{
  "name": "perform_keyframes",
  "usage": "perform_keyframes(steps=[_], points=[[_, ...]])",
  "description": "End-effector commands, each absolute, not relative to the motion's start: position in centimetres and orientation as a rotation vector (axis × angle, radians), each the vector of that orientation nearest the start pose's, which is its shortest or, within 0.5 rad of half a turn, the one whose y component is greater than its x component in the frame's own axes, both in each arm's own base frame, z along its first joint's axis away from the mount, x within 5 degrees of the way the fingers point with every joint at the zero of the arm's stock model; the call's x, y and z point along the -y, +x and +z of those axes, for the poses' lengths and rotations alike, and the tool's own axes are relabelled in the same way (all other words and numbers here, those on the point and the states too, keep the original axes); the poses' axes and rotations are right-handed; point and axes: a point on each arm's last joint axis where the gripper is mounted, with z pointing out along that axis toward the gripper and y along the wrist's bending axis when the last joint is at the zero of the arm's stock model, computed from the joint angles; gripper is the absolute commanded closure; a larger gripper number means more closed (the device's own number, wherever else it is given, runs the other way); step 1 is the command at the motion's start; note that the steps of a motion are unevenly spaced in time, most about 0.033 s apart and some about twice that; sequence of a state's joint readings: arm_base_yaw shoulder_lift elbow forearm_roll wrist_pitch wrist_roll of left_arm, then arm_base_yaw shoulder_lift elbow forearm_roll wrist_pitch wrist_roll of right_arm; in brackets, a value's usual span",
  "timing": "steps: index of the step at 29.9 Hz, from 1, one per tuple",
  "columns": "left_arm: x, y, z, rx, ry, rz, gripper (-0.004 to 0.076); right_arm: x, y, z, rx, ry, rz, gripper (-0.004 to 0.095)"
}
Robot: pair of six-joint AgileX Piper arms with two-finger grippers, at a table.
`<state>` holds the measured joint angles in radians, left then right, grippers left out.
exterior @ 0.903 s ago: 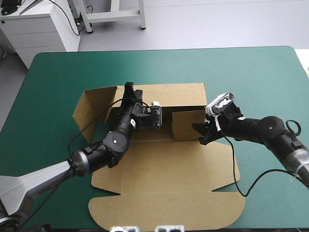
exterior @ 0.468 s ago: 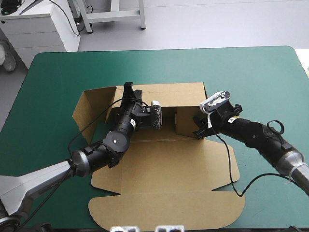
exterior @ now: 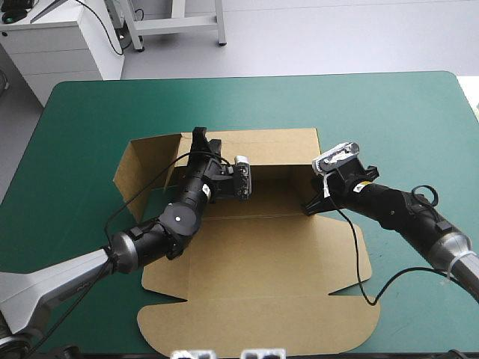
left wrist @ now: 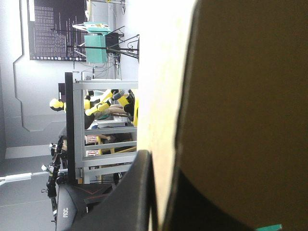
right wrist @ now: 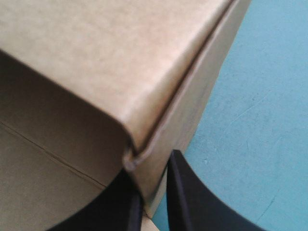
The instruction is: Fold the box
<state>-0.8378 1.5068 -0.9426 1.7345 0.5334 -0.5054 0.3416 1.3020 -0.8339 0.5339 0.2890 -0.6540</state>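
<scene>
Brown board filled the middle of the table [exterior: 404,112]: the box [exterior: 254,284] lay there half raised, its broad lid panel flat on the teal-green cover and reaching toward the near edge, its far wall standing upright. At the far wall's left end a side flap stood out at an angle toward the table's left edge. At its right end a shorter side wall stood up and met it in a corner.

My left gripper [exterior: 199,137] sat at the top edge of the far wall, near its left end, with my forearm reaching in over the flat board. In my left wrist view the box [left wrist: 159,72] ran as a pale edge straight up between my jaws. My left gripper [left wrist: 161,168] was all but together, clamped on that sheet, one jaw on each face.

My right gripper [exterior: 309,206] was at the right side wall, at its near end, well above the table. In my right wrist view the box [right wrist: 110,62] showed its folded corner close ahead, the inside in shade, the table [right wrist: 260,120] bare beside it. My right gripper [right wrist: 151,173] had its jaws nearly touching, pinching the wall's edge between them, one inside the box and one outside.
</scene>
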Motion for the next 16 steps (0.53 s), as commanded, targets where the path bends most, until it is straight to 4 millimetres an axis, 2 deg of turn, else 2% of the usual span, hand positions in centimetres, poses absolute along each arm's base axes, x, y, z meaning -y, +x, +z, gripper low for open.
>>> perform_keyframes(steps=[1,6,9,12,16], points=[[21.2,24.9,29.9,-1.256,1.458,0.751,0.0725,-10.5,25.5,29.3,-2.079,-0.615,0.272,0.0926],[21.2,24.9,29.9,-1.256,1.459,0.749,0.0724,-10.5,25.4,29.2,-2.085,-0.612,0.281,0.0928],[21.4,24.8,29.9,-1.251,1.463,0.747,0.0679,-10.5,25.5,29.4,-2.083,-0.560,0.303,0.0927],[21.5,24.6,29.9,-1.252,1.461,0.744,0.0547,-10.5,25.6,29.5,-2.076,-0.539,0.306,0.0926],[21.9,23.7,30.6,-1.242,1.435,0.752,0.0242,-10.4,25.8,29.6,-2.059,-0.515,0.300,0.0926]])
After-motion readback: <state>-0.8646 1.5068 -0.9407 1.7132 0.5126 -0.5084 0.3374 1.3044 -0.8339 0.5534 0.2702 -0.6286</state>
